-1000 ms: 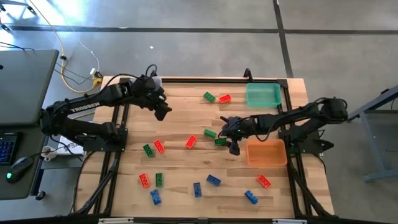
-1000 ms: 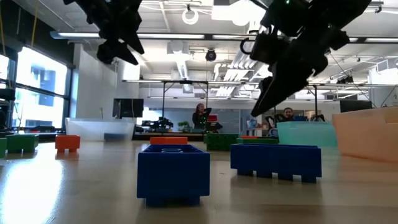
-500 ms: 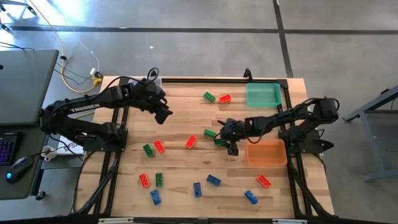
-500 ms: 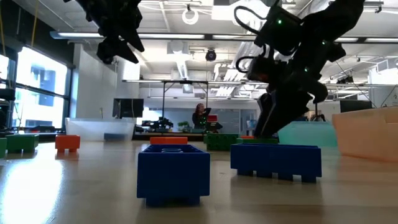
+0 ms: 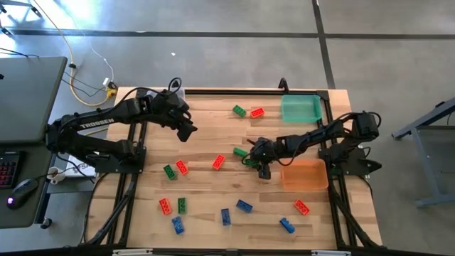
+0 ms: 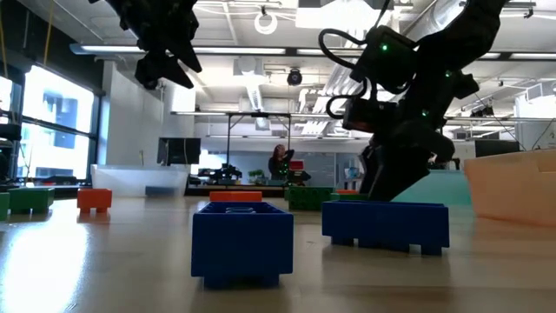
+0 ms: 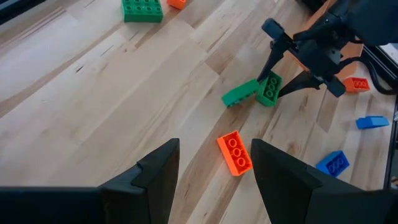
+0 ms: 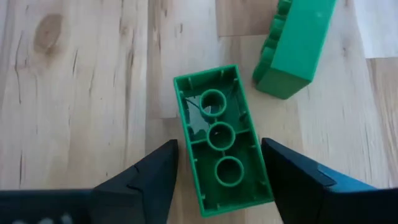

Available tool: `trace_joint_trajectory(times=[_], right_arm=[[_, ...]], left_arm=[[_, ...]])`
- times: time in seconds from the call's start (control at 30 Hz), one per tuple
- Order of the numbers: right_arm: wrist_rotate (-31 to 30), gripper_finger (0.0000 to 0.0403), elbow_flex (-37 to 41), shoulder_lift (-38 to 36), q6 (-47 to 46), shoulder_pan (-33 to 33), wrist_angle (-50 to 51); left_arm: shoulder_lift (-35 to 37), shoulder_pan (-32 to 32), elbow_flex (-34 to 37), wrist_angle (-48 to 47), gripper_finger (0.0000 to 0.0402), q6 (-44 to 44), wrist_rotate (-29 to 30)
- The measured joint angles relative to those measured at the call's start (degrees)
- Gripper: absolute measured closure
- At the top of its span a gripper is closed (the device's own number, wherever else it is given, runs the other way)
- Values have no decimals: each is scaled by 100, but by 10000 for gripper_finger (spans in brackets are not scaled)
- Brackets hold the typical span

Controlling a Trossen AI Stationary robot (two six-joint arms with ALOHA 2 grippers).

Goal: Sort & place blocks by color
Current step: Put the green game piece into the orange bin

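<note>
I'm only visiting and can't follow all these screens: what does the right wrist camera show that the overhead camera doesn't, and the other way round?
Only the right wrist view shows the hollow underside of the green block between the right end effector fingers, which stand apart on either side. Only the overhead view shows the left end effector raised, the teal bin, orange bin and scattered blocks. Both show the second green block lying alongside.

This is a robotics lab inside a large open-plan industrial hall. The low view looks across the pale wooden tabletop (image 6: 87, 261) into a wide room with an exposed white ceiling of ducts and strip lights (image 6: 261, 52), tall windows (image 6: 52, 113), and seated people at distant workstations (image 6: 280, 163). From above, a polished grey concrete floor (image 5: 213, 43) surrounds the rig, with a black laptop computer (image 5: 21, 92) and loose yellow cable (image 5: 71, 53) alongside.
</note>
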State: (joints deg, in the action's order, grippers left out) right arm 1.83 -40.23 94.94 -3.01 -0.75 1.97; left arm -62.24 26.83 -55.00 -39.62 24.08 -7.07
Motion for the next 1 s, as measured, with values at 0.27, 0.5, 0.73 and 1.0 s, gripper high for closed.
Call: trace_joint_trajectory(times=[0.27,0.5,0.73,1.0], right_arm=[[47,293,-12,-13,-707,0,-4],[417,293,-519,-5,-1348,-36,812],[234,293,-1409,-20,-1589,-388,2170],[-840,293,-2408,-48,-2076,-930,3636]], left_arm=[[0,0,0,0,216,-17,0],[0,0,0,0,216,-24,333],[0,0,0,0,216,-365,367],[0,0,0,7,216,-558,410]])
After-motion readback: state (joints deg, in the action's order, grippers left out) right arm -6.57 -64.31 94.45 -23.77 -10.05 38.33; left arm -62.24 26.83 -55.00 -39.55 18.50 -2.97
